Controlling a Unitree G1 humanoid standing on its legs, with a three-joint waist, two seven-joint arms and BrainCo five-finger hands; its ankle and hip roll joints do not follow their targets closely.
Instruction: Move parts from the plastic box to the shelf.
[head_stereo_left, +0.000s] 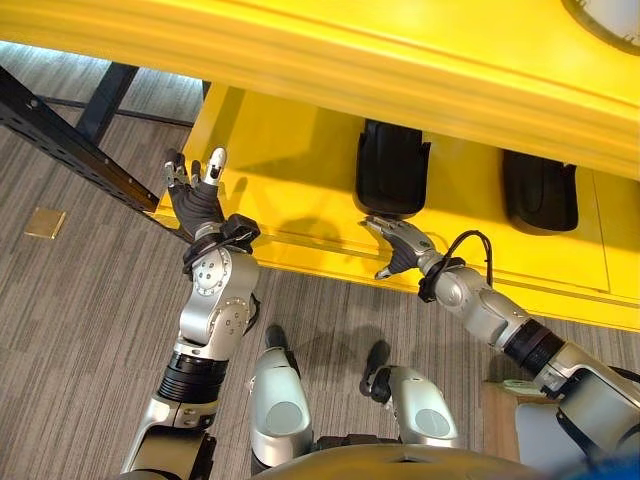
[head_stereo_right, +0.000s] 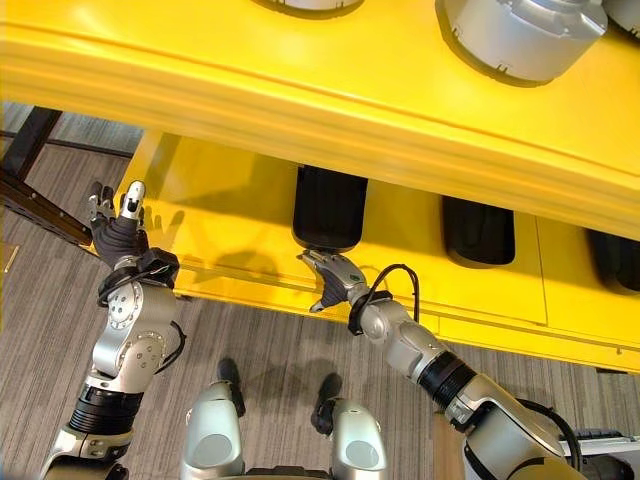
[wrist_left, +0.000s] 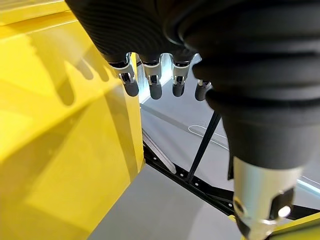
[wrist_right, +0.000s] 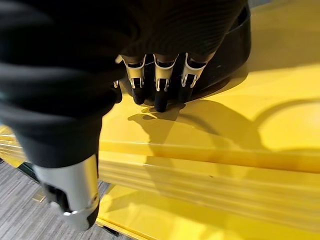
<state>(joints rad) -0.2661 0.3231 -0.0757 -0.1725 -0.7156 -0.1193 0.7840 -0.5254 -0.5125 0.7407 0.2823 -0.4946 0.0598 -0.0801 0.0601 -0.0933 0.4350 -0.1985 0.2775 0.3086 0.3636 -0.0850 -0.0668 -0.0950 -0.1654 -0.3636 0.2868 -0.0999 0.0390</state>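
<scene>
Two hands are raised before a yellow shelf, and we see neither of them holding anything. Our right hand reaches over the front lip of the lower yellow level, its fingers loosely extended with dark tips at or just above the yellow surface, just in front of a black part that sits on that level; from the wrist view we cannot tell whether the fingertips touch the part's edge. A second black part rests on the same level, farther toward the robot's right and well apart from the hand. On the upper level, in the right eye view, a round silver-grey part stands near the edge. Our left hand is held up by the left end of the shelf, fingers straight and spread, thumb apart, close to the lower yellow level but not touching it. Beside it a dark metal frame runs across grey striped carpet.
</scene>
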